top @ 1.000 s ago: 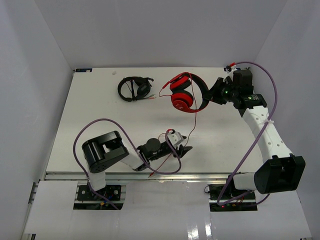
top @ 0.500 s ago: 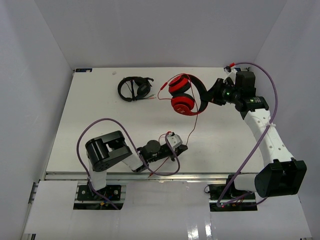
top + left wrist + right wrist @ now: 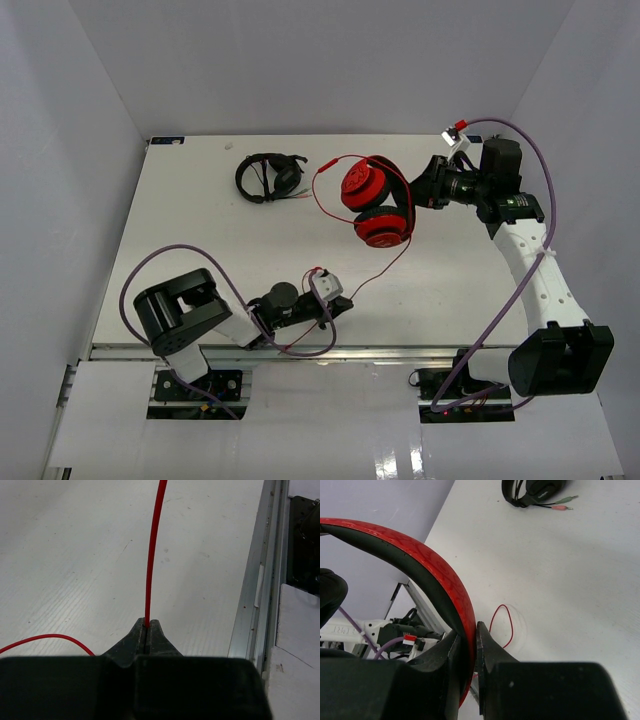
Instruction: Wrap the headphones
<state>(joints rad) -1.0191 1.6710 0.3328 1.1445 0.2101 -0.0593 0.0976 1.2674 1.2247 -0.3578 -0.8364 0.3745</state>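
The red headphones (image 3: 375,205) hang above the table's middle right, earcups toward the left. My right gripper (image 3: 420,190) is shut on their red headband (image 3: 445,595), black padding on its inner side. The thin red cable (image 3: 385,265) loops from the earcups over the table and runs down to my left gripper (image 3: 340,303) near the front edge. That gripper is shut on the cable (image 3: 151,555), which leaves the closed fingertips (image 3: 157,630) and runs straight away. Another loop of cable (image 3: 45,639) lies to its left.
Black headphones (image 3: 270,176) with a cable ending in green and pink plugs (image 3: 562,503) lie at the back of the table. The table's metal front rail (image 3: 255,590) runs along the right of the left wrist view. White walls enclose the table.
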